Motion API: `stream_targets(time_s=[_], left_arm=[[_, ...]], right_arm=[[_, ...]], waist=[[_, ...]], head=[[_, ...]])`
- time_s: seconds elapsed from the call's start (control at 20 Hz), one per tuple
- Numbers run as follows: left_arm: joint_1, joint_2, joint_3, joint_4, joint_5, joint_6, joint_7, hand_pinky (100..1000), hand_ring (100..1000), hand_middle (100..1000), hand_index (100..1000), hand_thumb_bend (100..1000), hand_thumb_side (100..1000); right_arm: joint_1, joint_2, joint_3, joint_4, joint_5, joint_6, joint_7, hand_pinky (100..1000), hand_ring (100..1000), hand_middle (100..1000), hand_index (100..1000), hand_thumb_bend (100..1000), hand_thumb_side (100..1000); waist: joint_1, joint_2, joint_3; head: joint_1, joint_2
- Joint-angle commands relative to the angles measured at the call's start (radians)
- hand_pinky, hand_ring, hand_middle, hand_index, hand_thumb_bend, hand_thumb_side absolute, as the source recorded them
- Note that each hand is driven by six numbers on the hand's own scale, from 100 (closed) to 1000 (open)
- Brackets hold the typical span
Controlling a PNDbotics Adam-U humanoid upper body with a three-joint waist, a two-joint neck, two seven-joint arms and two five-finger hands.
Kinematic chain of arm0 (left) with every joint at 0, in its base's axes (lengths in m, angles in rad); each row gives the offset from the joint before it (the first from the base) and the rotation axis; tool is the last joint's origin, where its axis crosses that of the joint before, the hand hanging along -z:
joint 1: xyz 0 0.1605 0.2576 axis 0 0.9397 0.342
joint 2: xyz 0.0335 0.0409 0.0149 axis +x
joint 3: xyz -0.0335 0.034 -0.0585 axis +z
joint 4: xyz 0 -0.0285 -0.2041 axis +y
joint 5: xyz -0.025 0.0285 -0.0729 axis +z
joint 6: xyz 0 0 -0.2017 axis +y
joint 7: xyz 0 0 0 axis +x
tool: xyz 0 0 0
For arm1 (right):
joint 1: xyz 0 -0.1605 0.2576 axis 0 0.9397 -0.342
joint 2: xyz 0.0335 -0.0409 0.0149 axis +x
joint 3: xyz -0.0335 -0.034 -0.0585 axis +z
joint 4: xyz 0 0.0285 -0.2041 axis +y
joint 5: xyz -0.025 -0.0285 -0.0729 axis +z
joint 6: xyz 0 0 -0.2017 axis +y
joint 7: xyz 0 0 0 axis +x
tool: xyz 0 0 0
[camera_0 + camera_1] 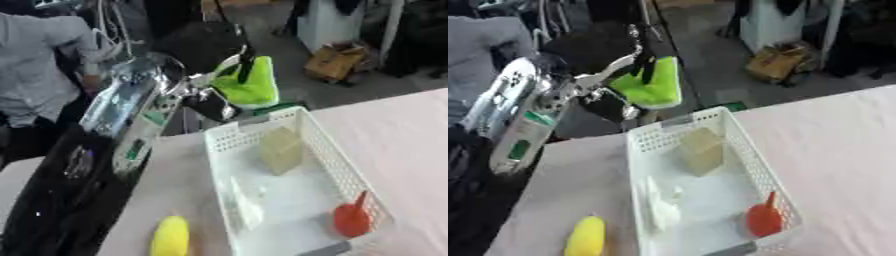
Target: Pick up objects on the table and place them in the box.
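Left hand (636, 65) high above the box (737, 145) far rim, grasping a lime-green object (654, 85). Lower over bare floor beside tan block (702, 150), then release. Yellow object (586, 236) waiting on desk (833, 135). Right hand unseen.

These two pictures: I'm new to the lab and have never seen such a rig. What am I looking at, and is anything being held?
Both pictures come from one stereo camera in a humanoid robot's head, looking down at its work: left eye and right eye, same moment, nearly the same picture. The silver and black limb coming in from the left is the robot's left arm. Its left hand is raised above the far end of the box, fingers curled round a lime-green object. The right hand shows in neither view.

On the pale table stands a white slotted box. Inside lie a tan block, a red item with a stem and something clear or white that I cannot make out. A yellow object lies on the table left of the box, not yet packed.
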Motion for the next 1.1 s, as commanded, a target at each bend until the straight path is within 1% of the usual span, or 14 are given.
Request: stream_targets(time_s=[0.05,0.35,0.6,0.7,0.85,0.9,0.95,1.0,1.05,1.1], left_arm=[[-0.016,-0.018,-0.005,0.006,-0.051,-0.006,0.030,100,351,411,522,601,100],[0.013,-0.080,-0.022,0.042,-0.142,-0.039,0.077,100,349,408,522,571,100],[0.035,-0.117,-0.036,0.079,-0.206,-0.072,0.123,100,349,408,523,564,100],[0.042,-0.128,-0.041,0.087,-0.212,-0.079,0.146,100,348,406,525,547,100],[0.054,-0.143,-0.048,0.105,-0.206,-0.087,0.177,100,357,410,535,482,100],[0.058,-0.147,-0.051,0.112,-0.202,-0.091,0.183,100,357,410,535,482,100],[0.060,-0.148,-0.053,0.117,-0.200,-0.094,0.189,100,378,431,559,441,100],[0.064,-0.149,-0.057,0.123,-0.196,-0.100,0.189,100,389,441,570,442,100],[0.066,-0.151,-0.060,0.128,-0.192,-0.106,0.187,100,432,482,622,470,132],[0.068,-0.152,-0.064,0.131,-0.189,-0.114,0.182,100,432,482,622,470,132]], right_arm=[[-0.015,-0.018,0.002,-0.017,-0.009,-0.014,-0.009,899,864,667,750,100,1000],[-0.026,-0.014,0.003,-0.017,-0.017,-0.017,-0.010,899,864,667,750,100,1000],[-0.029,-0.012,0.002,-0.017,-0.019,-0.020,-0.011,899,865,667,750,100,1000],[-0.031,-0.011,0.003,-0.017,-0.020,-0.019,-0.011,899,865,667,750,100,1000],[-0.033,-0.011,0.002,-0.017,-0.021,-0.019,-0.011,899,865,667,750,100,1000],[-0.034,-0.011,0.002,-0.017,-0.021,-0.019,-0.011,899,865,667,750,100,1000],[-0.034,-0.011,0.002,-0.017,-0.021,-0.019,-0.011,899,865,667,750,100,1000],[-0.034,-0.011,0.002,-0.017,-0.021,-0.019,-0.011,899,865,667,749,100,1000],[-0.034,-0.011,0.001,-0.017,-0.021,-0.019,-0.012,899,865,667,749,100,1000],[-0.034,-0.011,0.001,-0.017,-0.021,-0.019,-0.012,899,865,667,749,100,1000]], waist=[[-0.016,-0.016,-0.004],[-0.021,-0.012,-0.018],[-0.022,-0.009,-0.026],[-0.022,-0.008,-0.026],[-0.023,-0.007,-0.027],[-0.023,-0.007,-0.027],[-0.024,-0.006,-0.027],[-0.024,-0.006,-0.028],[-0.024,-0.006,-0.028],[-0.024,-0.006,-0.028]], head=[[0.013,-0.002],[0.034,0.001],[0.041,0.001],[0.042,0.000],[0.045,-0.002],[0.046,-0.002],[0.046,-0.002],[0.046,-0.003],[0.046,-0.003],[0.046,-0.004]])
